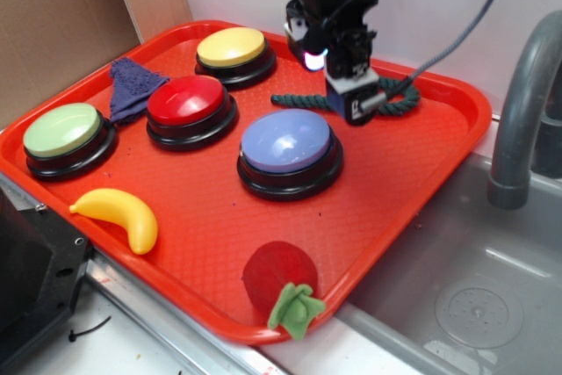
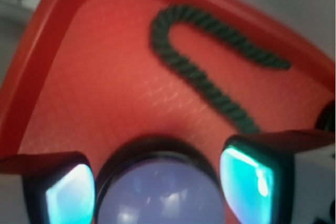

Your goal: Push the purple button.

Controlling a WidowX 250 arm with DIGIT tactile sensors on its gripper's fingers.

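The purple button (image 1: 287,142), a large pale lavender dome on a black ring, sits mid-tray on the red tray (image 1: 421,164). My gripper (image 1: 356,103) hangs just behind it, to the back right, over a dark green rope (image 1: 399,103). In the wrist view the purple button (image 2: 160,195) fills the bottom edge, framed by my two fingers (image 2: 71,198), which stand wide apart. The gripper (image 2: 157,182) is open and holds nothing. It does not touch the cap.
On the tray also stand a red button (image 1: 187,101), a yellow button (image 1: 232,46) and a green button (image 1: 63,131). A purple cloth (image 1: 132,85), a toy banana (image 1: 118,215) and a toy strawberry (image 1: 281,283) lie around. A sink (image 1: 474,296) and faucet (image 1: 518,120) are at right.
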